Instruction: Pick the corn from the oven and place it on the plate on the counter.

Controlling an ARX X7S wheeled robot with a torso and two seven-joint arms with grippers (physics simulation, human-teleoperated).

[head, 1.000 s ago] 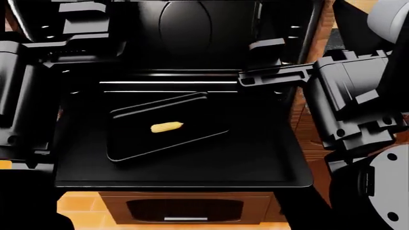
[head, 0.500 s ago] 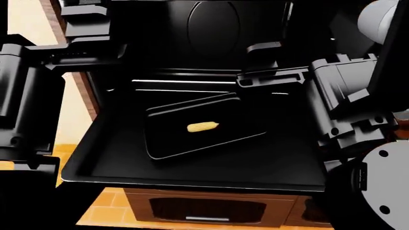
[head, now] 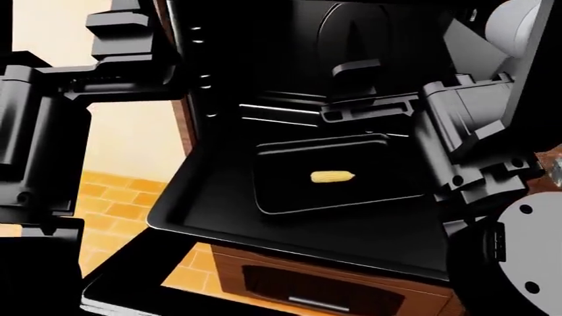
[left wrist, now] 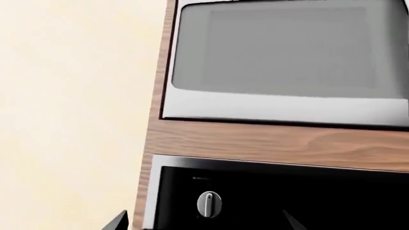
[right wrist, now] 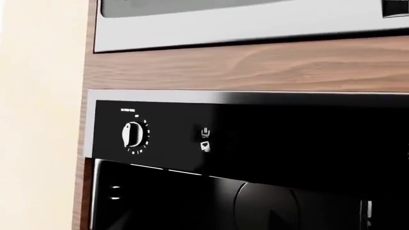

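Note:
The corn [head: 332, 176], a short yellow cob, lies on a shallow black tray [head: 290, 191] on the let-down door of the black oven [head: 263, 59]. My right gripper [head: 333, 91] hovers open above the tray's far edge, higher than the corn and apart from it. My left gripper [head: 154, 49] is open too, up beside the oven's left wall, and its fingertips [left wrist: 118, 221] show spread in the left wrist view. Both wrist views face the oven's front panel. The plate and the counter are out of view.
A silver appliance [left wrist: 288, 57] sits above the oven in a wooden panel [left wrist: 275, 143]. A control knob [right wrist: 133, 134] is on the oven's front. A cream wall and orange tiled floor [head: 114, 197] lie to the left; a drawer [head: 307, 293] is under the door.
The head view has swung, so oven, tray and corn now sit further right and the wall and floor show at left. Both arms keep their places in the view.

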